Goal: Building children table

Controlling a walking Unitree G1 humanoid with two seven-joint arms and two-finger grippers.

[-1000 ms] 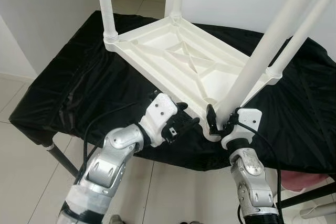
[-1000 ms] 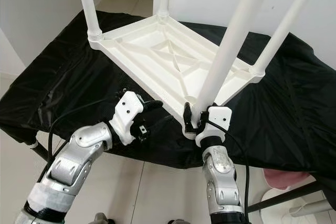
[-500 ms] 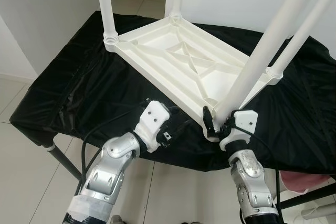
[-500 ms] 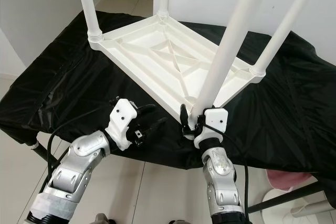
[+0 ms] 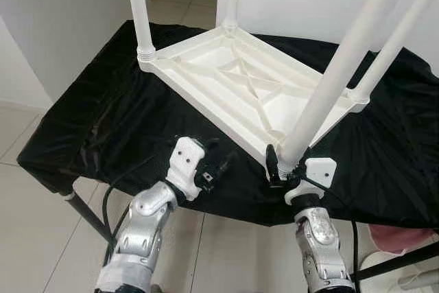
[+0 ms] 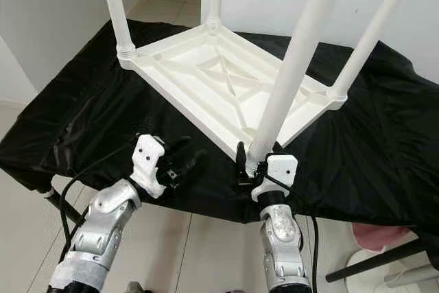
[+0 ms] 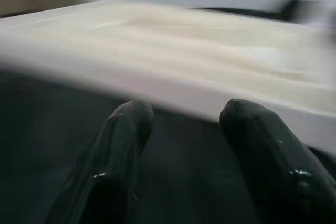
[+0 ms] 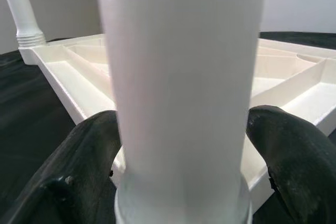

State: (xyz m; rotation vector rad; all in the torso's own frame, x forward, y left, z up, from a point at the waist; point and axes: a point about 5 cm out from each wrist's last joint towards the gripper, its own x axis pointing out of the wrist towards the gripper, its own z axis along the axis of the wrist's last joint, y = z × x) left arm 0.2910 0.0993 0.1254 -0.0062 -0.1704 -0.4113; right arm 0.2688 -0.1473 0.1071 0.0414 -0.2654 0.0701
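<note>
A white plastic children's table (image 5: 240,80) lies upside down on a black-covered bench (image 5: 103,114), its four legs pointing up. My right gripper (image 5: 280,167) is shut on the base of the near leg (image 5: 336,80), at the tabletop's front corner. In the right wrist view, the fingers (image 8: 89,150) flank that leg (image 8: 178,77). My left gripper (image 5: 219,161) is open with nothing between its fingers. It hovers over the black cloth, just short of the tabletop's front edge (image 7: 173,82).
The bench's front edge runs just under both wrists, and a metal bench leg (image 5: 89,214) slants down at the left. Tiled floor lies below, and a pink object (image 5: 405,238) sits at the lower right. White walls stand behind and to the left.
My left gripper has drawn back from the tabletop's front edge toward me and to the left. The right gripper has stayed on the near leg. The view has shifted slightly.
</note>
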